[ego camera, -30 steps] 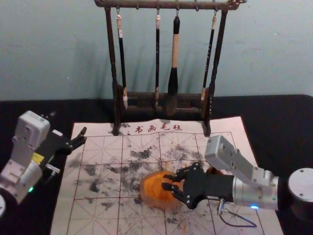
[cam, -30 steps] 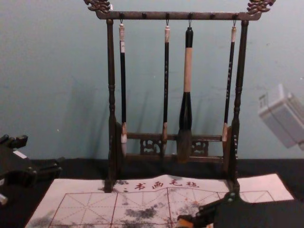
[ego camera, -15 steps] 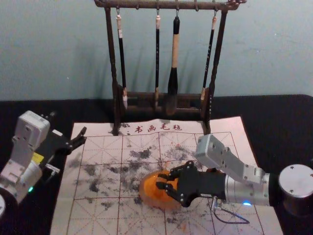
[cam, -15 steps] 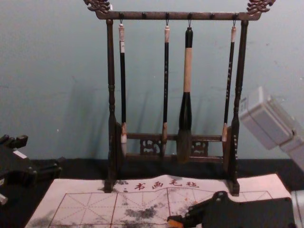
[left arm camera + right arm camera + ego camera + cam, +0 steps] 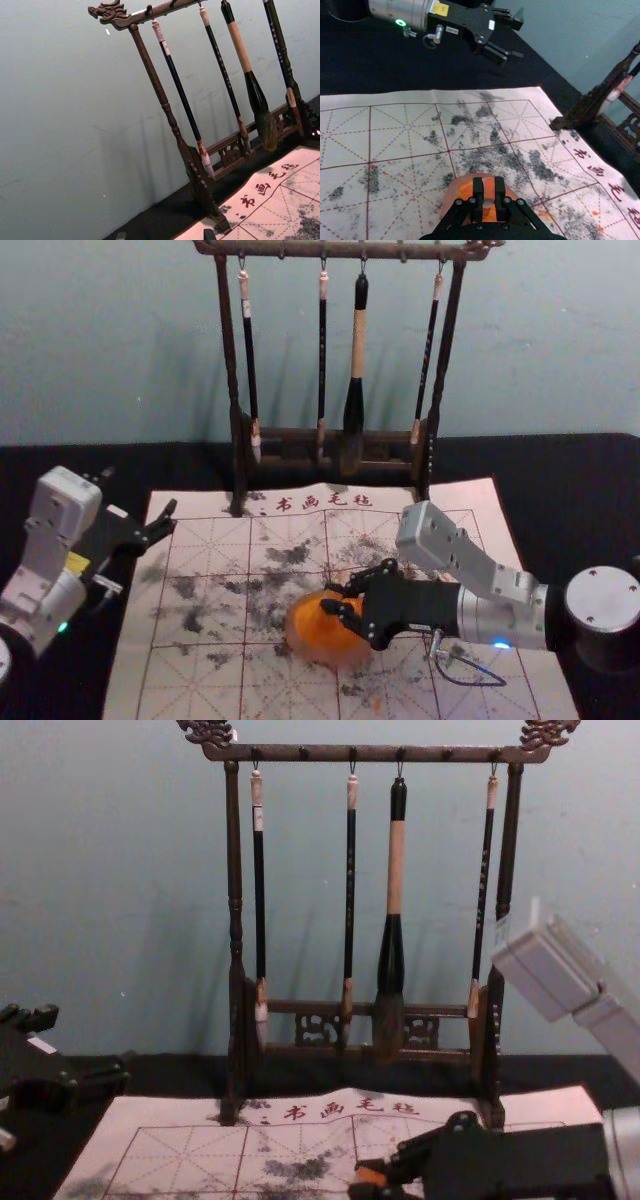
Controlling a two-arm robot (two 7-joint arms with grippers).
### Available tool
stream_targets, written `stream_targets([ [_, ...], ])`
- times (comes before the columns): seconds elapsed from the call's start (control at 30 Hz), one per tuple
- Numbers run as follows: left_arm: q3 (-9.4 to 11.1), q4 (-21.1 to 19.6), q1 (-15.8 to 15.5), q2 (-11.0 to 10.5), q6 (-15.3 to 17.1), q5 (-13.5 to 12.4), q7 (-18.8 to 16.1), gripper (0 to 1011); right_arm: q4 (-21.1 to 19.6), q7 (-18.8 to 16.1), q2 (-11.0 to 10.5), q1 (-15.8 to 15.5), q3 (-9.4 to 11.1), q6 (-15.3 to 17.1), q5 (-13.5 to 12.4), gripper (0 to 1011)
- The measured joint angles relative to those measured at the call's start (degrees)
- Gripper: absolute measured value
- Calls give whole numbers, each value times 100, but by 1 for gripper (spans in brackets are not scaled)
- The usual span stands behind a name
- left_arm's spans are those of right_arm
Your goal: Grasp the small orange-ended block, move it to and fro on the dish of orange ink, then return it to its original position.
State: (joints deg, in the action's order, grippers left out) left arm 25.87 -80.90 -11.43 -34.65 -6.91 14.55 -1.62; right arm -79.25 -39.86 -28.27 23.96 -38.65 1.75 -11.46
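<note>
My right gripper [image 5: 330, 598] reaches in from the right over the orange dish [image 5: 302, 638], its fingertips over the dish's far part. In the right wrist view, this gripper [image 5: 489, 196] is shut on the small block [image 5: 489, 187], whose upper end shows orange; the dish [image 5: 451, 196] lies beneath it. The chest view has the block's orange side [image 5: 371, 1175] between the dark fingers. Whether the block touches the ink, I cannot tell. My left gripper [image 5: 140, 498] is parked open at the left, beyond the mat's edge; its fingertips [image 5: 209, 234] show in the left wrist view.
A wooden rack [image 5: 238, 465] with several hanging brushes stands at the mat's back edge. The pale gridded mat [image 5: 205, 695] carries grey and black smudges and some orange spots. Black cloth [image 5: 560, 500] surrounds the mat, with a wall behind.
My right gripper has moved left over the dish with the block, then slightly toward the rack. The left arm has kept still.
</note>
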Motion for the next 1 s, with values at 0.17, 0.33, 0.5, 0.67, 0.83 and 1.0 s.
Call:
stream_targets([
  [0.17, 0, 0, 0, 0, 0, 0, 0, 1001, 21, 26, -17, -2, 42, 22, -9, 104],
  [0.33, 0, 0, 0, 0, 0, 0, 0, 1001, 37, 54, -50, -29, 101, 36, -45, 104],
  [0.5, 0, 0, 0, 0, 0, 0, 0, 1001, 7, 65, -116, -91, 178, 64, -116, 104],
  [0.67, 0, 0, 0, 0, 0, 0, 0, 1001, -103, 60, -206, -183, 232, 89, -183, 104],
  [0.83, 0, 0, 0, 0, 0, 0, 0, 1001, -242, 29, -287, -269, 251, 114, -236, 104],
  [1.0, 0, 0, 0, 0, 0, 0, 0, 1001, -399, -25, -365, -342, 237, 131, -276, 104],
])
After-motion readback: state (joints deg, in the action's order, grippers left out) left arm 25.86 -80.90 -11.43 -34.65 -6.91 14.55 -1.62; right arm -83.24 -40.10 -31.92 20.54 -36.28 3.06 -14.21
